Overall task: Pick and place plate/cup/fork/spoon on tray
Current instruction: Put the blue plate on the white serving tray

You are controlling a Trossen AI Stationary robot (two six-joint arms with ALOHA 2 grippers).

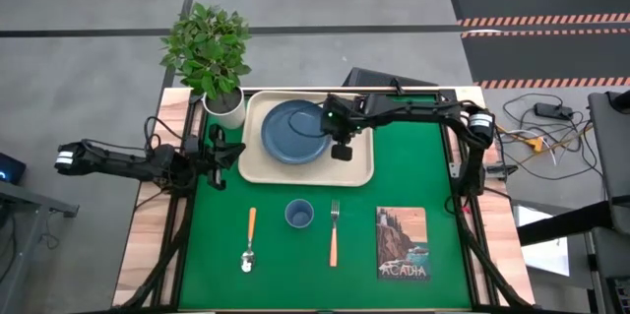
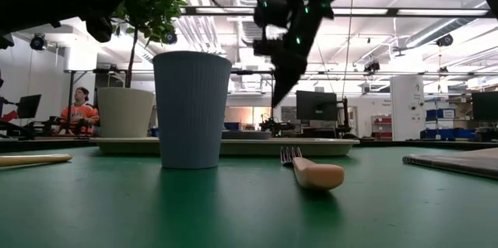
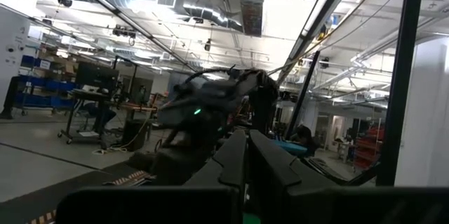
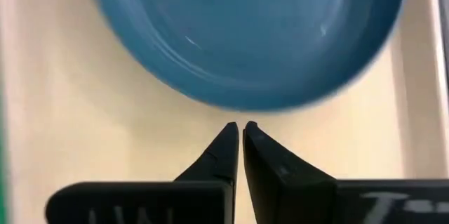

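Observation:
The slate-blue plate lies flat on the left half of the cream tray at the table's far side. My right gripper is shut and empty. It points down above the tray, just off the plate's rim, and in the low view it hangs clear of the tray. My left gripper is shut and empty, level, left of the tray by the white pot. The light-blue cup stands on the green mat. The fork lies to its right and the spoon to its left.
A plant in a white pot stands at the tray's far left corner, close to my left gripper. An "ACADIA" picture card lies at the near right of the mat. A person sits in the room beyond the table.

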